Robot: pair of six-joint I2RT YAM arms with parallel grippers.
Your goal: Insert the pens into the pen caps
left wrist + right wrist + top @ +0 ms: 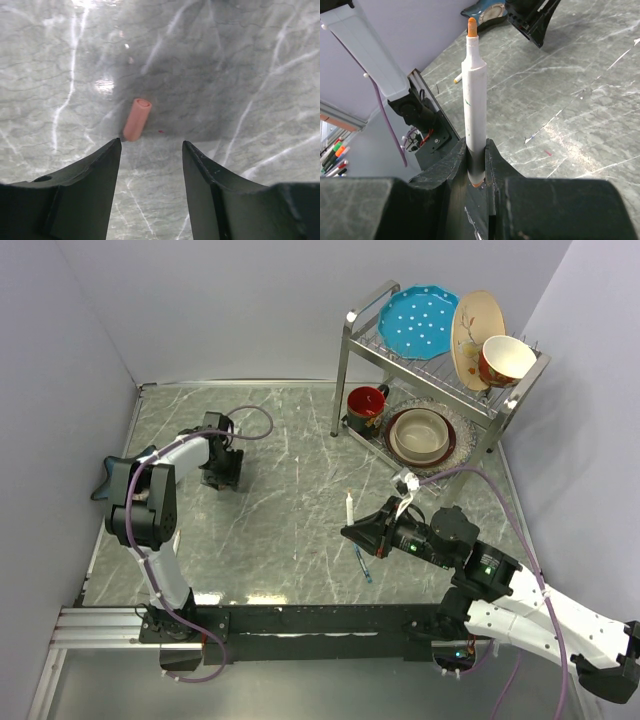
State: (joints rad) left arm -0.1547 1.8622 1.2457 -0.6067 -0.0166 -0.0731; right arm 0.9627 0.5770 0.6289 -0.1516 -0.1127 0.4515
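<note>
On the left, left gripper (151, 145): its jaws are standing apart, gripping nothing.
Pen cap (136, 119): is lying flat on the table (250, 75), just past those jaws, touching neither one.
White pen (474, 100): is sticking up out of the right gripper, its orange tip bare.
Blue pen (362, 564): is lying on the table close by.
Right gripper (477, 160): its jaws are squeezing the white pen's bottom end.

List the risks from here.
1. The short salmon plastic cap lies on its side, off-centre ahead of the open left gripper; closing could roll it away.
2. The right gripper pinches the white-barrelled orange-tipped pen only at its tail, so pushing into a cap could tilt it.
</note>
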